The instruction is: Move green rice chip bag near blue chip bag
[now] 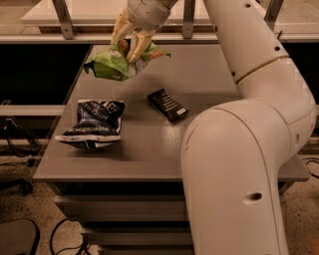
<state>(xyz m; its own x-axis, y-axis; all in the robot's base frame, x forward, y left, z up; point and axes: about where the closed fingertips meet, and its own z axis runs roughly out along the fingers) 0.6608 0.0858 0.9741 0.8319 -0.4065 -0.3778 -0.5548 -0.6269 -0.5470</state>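
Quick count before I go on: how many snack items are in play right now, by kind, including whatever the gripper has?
Chip bags: 2, the green rice chip bag, held by the gripper over the far left part of the table, and the blue chip bag lying on the table.
Bar wrappers: 1, the black bar wrapper lying on the table.
Total: 3

A grey table point(149, 149) stands on a speckled floor point(30, 199) trailed with black cables point(62, 236), the gripper point(127, 50) hanging above its far left corner. Behind runs a pale counter point(89, 10) with slanted metal posts point(62, 17), all in warm, dim light.
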